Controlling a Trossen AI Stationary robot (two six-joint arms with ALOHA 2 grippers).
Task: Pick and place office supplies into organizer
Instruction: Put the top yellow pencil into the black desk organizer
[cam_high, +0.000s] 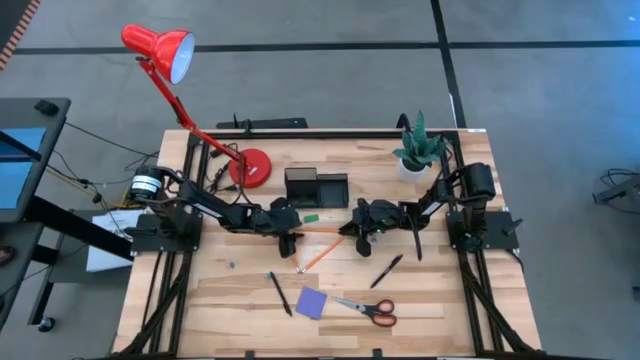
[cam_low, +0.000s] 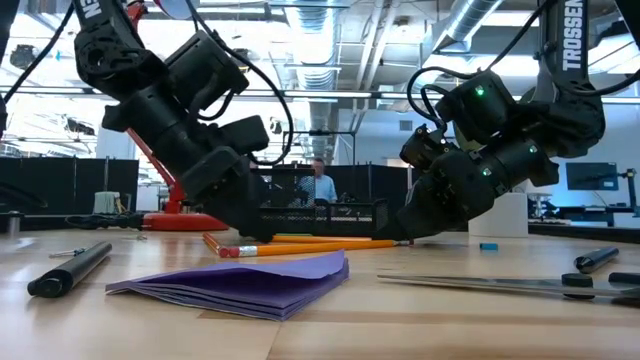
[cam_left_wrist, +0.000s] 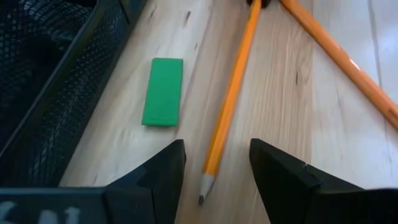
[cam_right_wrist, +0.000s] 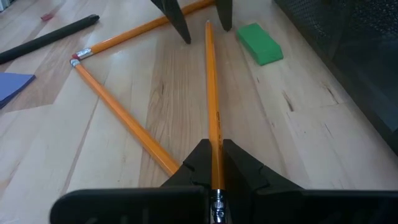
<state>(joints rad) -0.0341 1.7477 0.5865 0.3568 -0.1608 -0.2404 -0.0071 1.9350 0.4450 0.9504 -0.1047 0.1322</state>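
High view shows the counter (cam_high: 420, 300) with the black organizer (cam_high: 316, 187) apparently empty and every supply outside it, so the task is barely begun. Scissors (cam_high: 366, 309), notepad (cam_high: 311, 303), pens and eraser (cam_high: 311, 215) lie loose. Right hand (cam_right_wrist: 212, 163) is clenched on one pencil (cam_right_wrist: 211, 93), its sharpened tip pointing between the released left hand (cam_left_wrist: 214, 168) fingers.

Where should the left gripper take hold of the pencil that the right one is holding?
Near its sharpened end. The pencil lies flat on the table, its eraser end clamped in the right gripper, its tip between the open fingers of the left gripper. Come straight down and close across the thin shaft, staying clear of the green eraser beside it.
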